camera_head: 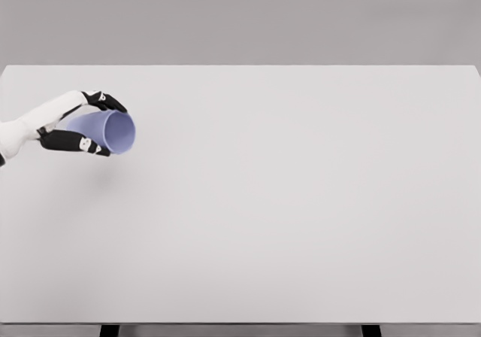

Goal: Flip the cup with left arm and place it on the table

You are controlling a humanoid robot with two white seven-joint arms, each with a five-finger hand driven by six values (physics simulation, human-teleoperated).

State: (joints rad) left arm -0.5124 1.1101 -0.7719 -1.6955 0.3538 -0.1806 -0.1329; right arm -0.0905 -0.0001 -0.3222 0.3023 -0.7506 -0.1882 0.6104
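Observation:
A pale blue cup [111, 130] hangs tipped on its side above the white table [285, 201], its open mouth turned to the right and toward me. My left hand [84, 122] is shut on the cup, black fingers [104, 100] over its top and the thumb [79, 143] under it. The white forearm comes in from the left edge. A faint shadow lies on the table below the cup. The right arm does not show.
The table's far edge runs along the top of the view and its front edge near the bottom, with two dark legs [110, 330] below it. The cup is held near the table's left end.

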